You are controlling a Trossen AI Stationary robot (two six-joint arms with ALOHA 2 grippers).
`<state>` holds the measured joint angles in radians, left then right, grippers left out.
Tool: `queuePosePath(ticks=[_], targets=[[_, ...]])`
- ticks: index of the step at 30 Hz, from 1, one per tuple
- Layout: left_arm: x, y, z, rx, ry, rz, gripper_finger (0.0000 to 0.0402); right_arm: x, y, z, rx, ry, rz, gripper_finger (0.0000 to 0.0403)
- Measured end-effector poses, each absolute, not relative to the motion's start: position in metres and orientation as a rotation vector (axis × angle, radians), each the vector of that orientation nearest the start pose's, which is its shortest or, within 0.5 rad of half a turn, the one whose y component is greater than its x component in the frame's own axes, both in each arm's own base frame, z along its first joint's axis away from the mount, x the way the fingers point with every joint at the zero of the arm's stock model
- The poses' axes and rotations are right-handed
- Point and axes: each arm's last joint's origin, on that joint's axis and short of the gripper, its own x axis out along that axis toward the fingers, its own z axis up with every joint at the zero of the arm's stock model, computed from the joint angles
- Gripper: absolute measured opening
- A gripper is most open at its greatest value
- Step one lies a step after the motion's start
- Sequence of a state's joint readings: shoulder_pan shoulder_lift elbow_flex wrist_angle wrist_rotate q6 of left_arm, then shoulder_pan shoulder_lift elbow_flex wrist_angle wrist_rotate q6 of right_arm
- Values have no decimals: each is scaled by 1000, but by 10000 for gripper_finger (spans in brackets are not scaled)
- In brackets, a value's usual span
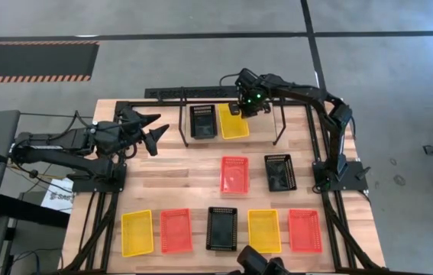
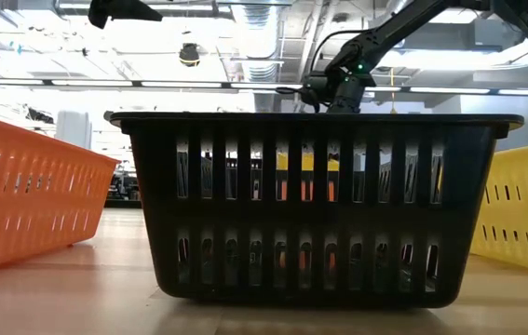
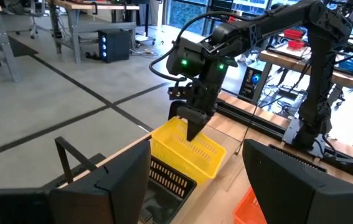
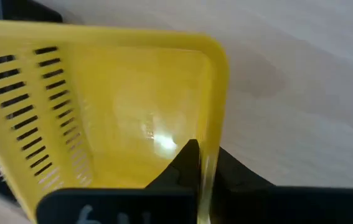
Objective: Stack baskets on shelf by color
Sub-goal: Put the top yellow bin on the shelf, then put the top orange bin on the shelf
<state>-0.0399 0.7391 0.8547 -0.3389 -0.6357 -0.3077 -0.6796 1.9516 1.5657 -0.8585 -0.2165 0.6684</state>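
Yellow plastic sits between the fingers of the right gripper (image 4: 202, 171): they straddle the right rim of a yellow basket (image 1: 233, 122) lying at the far middle of the table (image 1: 185, 179), inside the shelf (image 1: 281, 126). The wrist view shows a finger on either side of that wall, close against it; whether they are squeezing it I cannot tell. Just left of this basket, touching or nearly so, lies a black basket (image 1: 202, 121), also inside the shelf frame.

Counted from above: three yellow, three red-orange and three black baskets, nine in all. Two lie mid-table, a red-orange one (image 1: 234, 173) and a black one (image 1: 279, 172) to its right. Five line the near edge, left to right: yellow (image 1: 137, 232), red-orange (image 1: 176, 230), black (image 1: 222, 228), yellow (image 1: 264, 230), red-orange (image 1: 305, 230).

No writing on the baskets can be read.

The left gripper (image 1: 153, 131) waits at the far left of the table, fingers spread wide, holding nothing, well apart from every basket.
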Motion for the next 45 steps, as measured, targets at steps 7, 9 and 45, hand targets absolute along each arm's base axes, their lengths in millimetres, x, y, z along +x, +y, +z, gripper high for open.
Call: queuePosePath(ticks=[7,9,45], targets=[[151,11,349,-224,121,620,242,320,-246,223,1089,932,-785,60],[151,11,349,-224,120,620,242,322,-247,223,1075,916,-794,61],[151,11,347,-229,139,607,242,323,-184,348,768,1222,-664,64]])
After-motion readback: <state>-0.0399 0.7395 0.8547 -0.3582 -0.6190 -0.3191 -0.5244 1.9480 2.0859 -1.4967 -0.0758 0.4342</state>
